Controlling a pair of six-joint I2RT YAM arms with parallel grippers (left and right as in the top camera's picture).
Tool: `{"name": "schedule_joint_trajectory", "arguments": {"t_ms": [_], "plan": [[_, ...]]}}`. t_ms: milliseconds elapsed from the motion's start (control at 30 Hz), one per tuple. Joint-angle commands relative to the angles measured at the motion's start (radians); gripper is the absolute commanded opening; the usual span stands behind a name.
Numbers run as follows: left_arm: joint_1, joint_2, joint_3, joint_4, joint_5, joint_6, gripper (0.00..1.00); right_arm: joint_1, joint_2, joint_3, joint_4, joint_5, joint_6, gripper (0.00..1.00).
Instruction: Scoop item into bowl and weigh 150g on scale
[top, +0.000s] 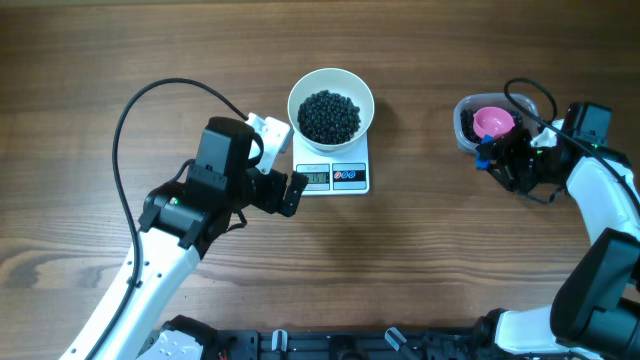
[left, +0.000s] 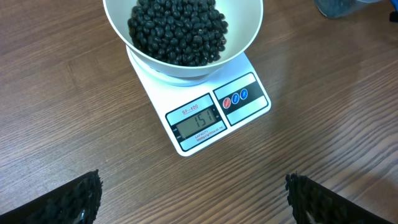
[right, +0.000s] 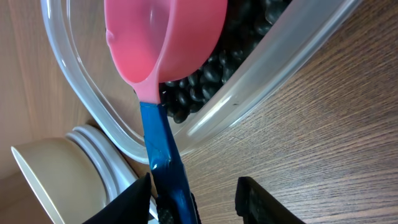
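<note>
Right hand (right: 198, 202) is closing on the scoop (right: 158, 143) handle, well apart from the scale (top: 345, 178) bearing the bowl (top: 293, 105) of black beans (top: 330, 115); weighing looks near done, needing only small corrections

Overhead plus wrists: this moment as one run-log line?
bowl on scale, holds beans | left gripper open, empty, beside scale | right gripper closing on scoop handle, scoop in tub

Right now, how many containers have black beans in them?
2: the white bowl on the scale, and the clear tub at the right, holding the pink scoop. None seem hidden.
</note>
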Motion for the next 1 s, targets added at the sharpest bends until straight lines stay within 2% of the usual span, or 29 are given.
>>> {"name": "schedule_joint_trajectory", "arguments": {"t_ms": [0,367,633,967], "plan": [[-0.005,0.002,-0.005,0.003,0.015,0.001,1.00,0.005,0.013,-0.005,0.004,-0.028,0.002,0.42],[-0.005,0.002,-0.005,0.003,0.016,0.002,1.00,0.005,0.013,-0.005,0.004,-0.028,0.000,0.28],[-0.005,0.002,-0.005,0.003,0.016,0.001,1.00,0.005,0.013,-0.004,0.003,-0.064,0.001,0.05],[-0.005,0.002,-0.005,0.003,0.016,0.002,1.00,0.005,-0.037,0.026,0.003,-0.138,0.000,0.04]]}}
